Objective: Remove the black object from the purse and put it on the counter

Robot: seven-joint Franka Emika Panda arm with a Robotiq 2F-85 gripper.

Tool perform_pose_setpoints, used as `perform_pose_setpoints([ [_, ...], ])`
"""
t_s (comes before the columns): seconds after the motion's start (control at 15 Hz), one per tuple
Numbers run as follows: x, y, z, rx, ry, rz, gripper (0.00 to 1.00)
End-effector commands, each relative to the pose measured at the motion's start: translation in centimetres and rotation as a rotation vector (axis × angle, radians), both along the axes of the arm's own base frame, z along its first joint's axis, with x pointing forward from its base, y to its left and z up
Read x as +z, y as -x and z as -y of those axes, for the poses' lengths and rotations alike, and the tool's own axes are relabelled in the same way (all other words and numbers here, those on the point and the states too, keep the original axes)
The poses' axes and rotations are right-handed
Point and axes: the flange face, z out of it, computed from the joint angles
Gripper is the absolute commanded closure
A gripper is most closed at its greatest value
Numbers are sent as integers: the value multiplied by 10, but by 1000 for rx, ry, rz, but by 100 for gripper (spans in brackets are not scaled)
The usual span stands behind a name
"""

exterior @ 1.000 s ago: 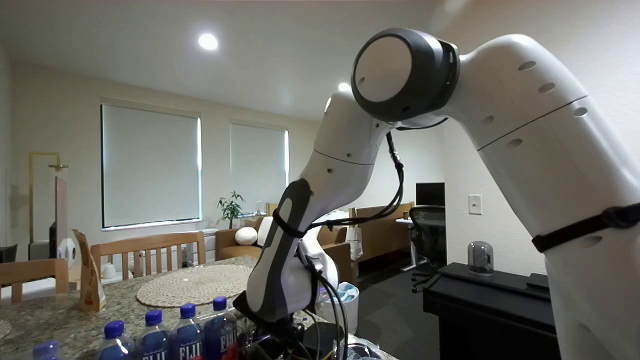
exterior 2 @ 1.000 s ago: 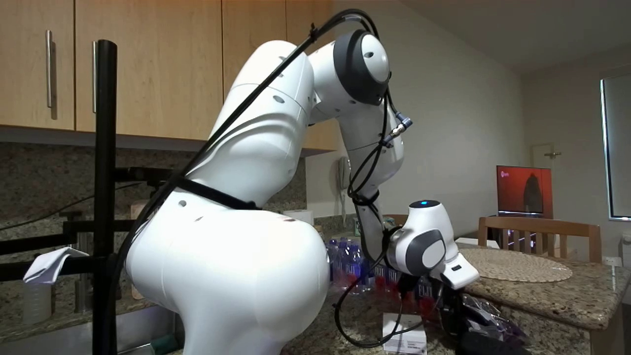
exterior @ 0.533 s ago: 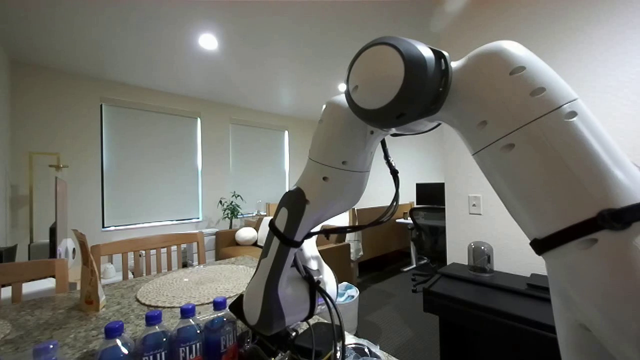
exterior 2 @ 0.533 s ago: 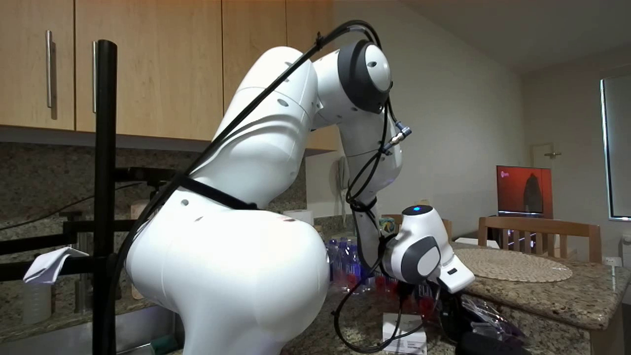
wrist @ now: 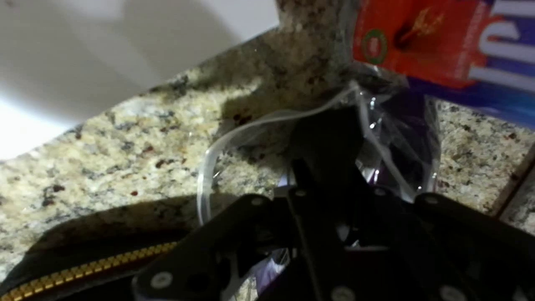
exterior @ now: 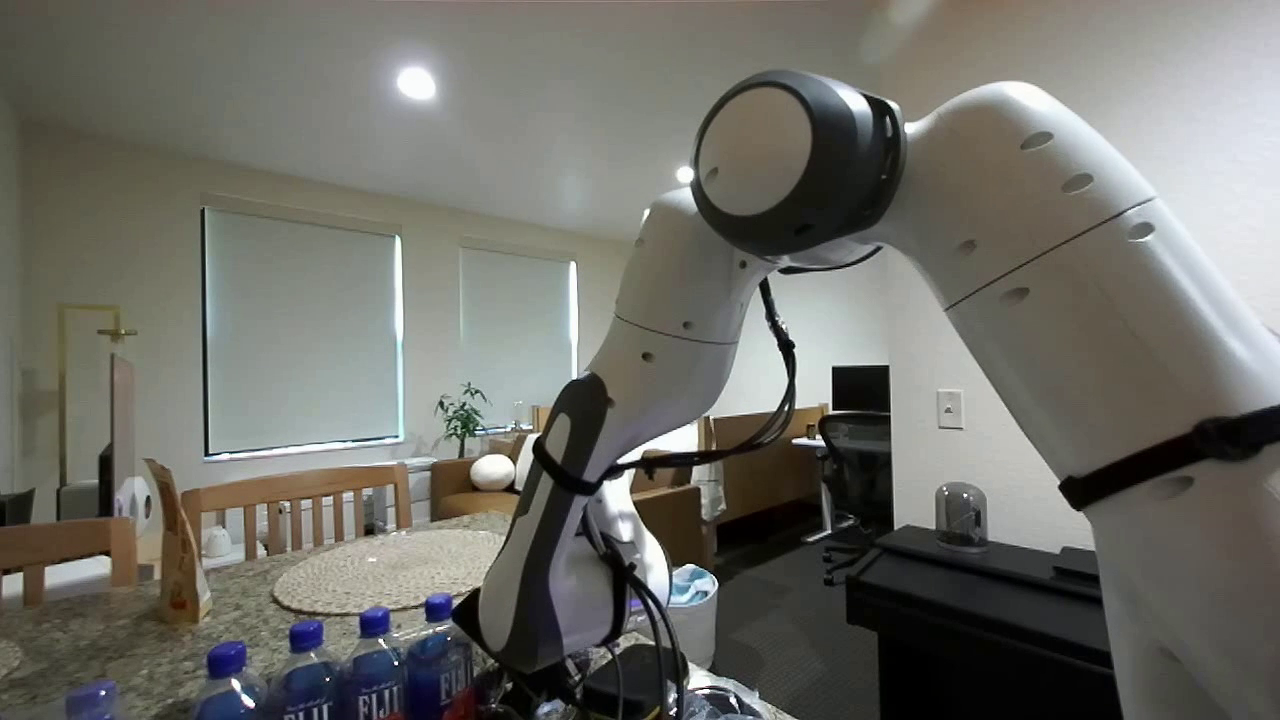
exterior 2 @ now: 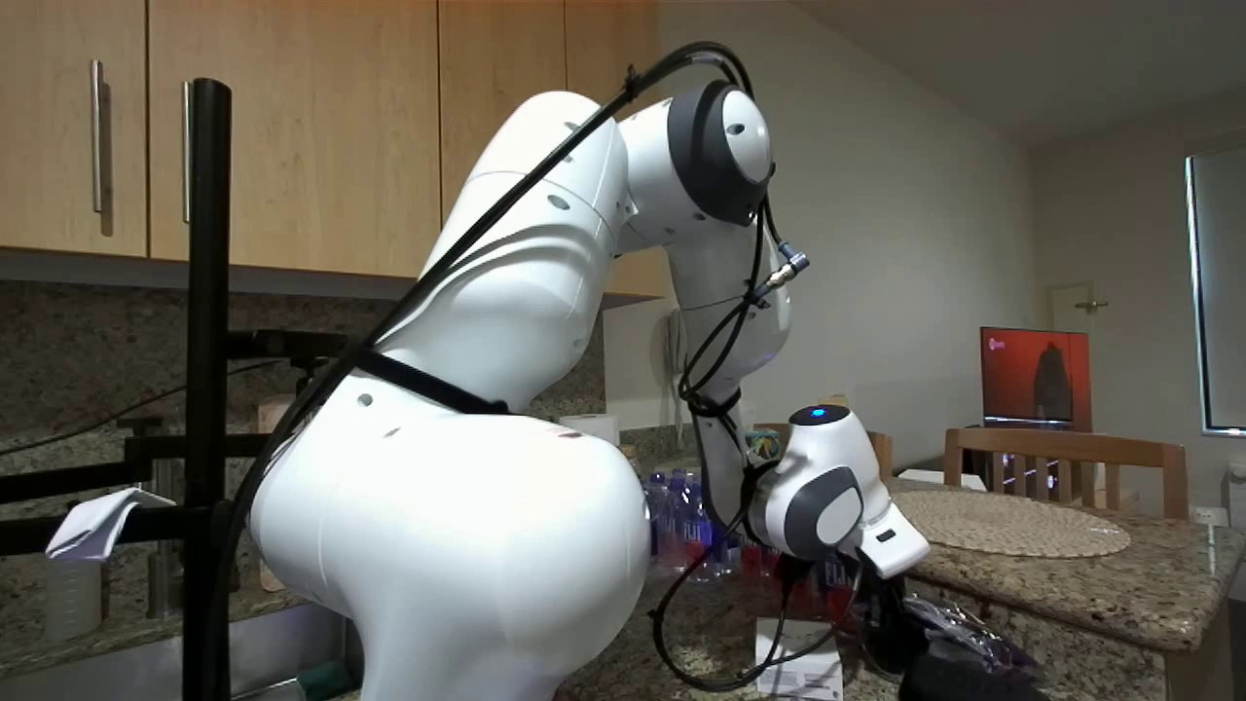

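counter (wrist: 125, 154): speckled granite, under everything here and where the thing needs to go. The stretch left of the bag in the wrist view looks like the natural drop spot to me.

clear bag (exterior 2: 964, 628): my pick for the purse, though the black pouch (wrist: 92, 288) beside it could be argued. Thin, slick-looking film, so I'd expect it to cling and ride up with whatever gets pulled.

gripper (wrist: 330, 163): at the bag's mouth, jaws look fairly close together. There's still a small gap, but honestly it's too dark to say whether anything's held.

black object (wrist: 330, 129): best guess, the dark lump right at the fingertips, framed by the bag's rim. Black on black, so no clean outline. I'd bet on light, fairly firm, not fragile, but that's a hunch. Take it by the end nearest the mouth, across the narrow way, no film in the pinch.

clear rim (wrist: 234, 131): wrist view only; in both exterior views I can't make out the rim, though the second shows the dark fingers.

blue caps (exterior: 308, 634): both exterior views have them; the wrist view just gets a slab of red-and-blue label (wrist: 447, 46) near the bag.

zipper teeth (wrist: 100, 266): gold, readable in the wrist view, not from outside.
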Motion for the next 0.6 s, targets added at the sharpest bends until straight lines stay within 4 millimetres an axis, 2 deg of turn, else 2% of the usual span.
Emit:
perform_pose_setpoints([
  [0.0, 10, 17, -8, 20, -35, 6, 93],
  [0.07, 12, 23, -13, 25, -53, 3, 96],
  [0.13, 12, 27, -16, 29, -67, -2, 91],
  [0.33, 13, 46, -22, 30, -110, -10, 92],
  [0.53, 10, 61, -18, 14, -138, -30, 91],
])
